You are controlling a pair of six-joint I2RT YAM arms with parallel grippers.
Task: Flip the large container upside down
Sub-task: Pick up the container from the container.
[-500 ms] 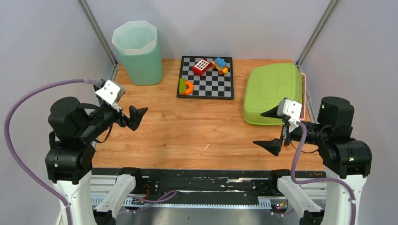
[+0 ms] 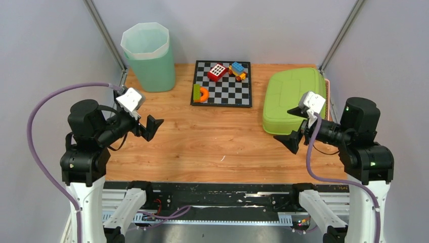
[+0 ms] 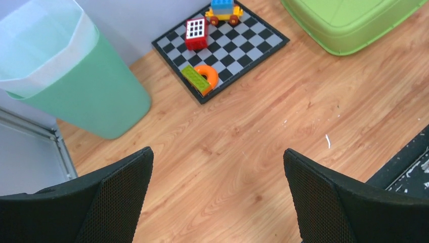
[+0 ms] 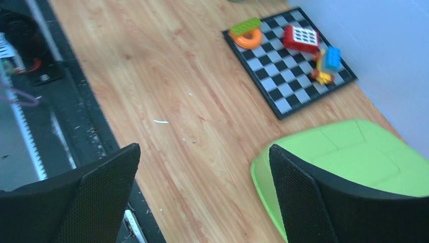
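Across the wooden table (image 2: 202,136) we are looking from above. The large container (image 2: 293,98), lime green, is lying at the right rear with its wide rim down on the wood and its moulded base facing up. At the left rear corner a mint-green bin (image 2: 149,61) with a white liner is standing upright and open at the top. Between the two, against the back edge, a black-and-white checkerboard (image 2: 227,93) is lying flat.

We are seeing the left gripper (image 2: 146,126) hanging over the left side of the table, jaws spread wide and gripping nothing. The right gripper (image 2: 283,124) is hovering by the near left corner of the large container, its jaws likewise parted and empty; we cannot tell whether a finger is touching the plastic.

On the board a red block (image 2: 217,72) and a blue-and-yellow toy car (image 2: 237,70) are sitting at the far edge, and an orange ring (image 2: 204,94) is resting against a green brick (image 2: 196,92) at the near left corner. A small white scrap (image 2: 222,158) is lying on the wood near the front.
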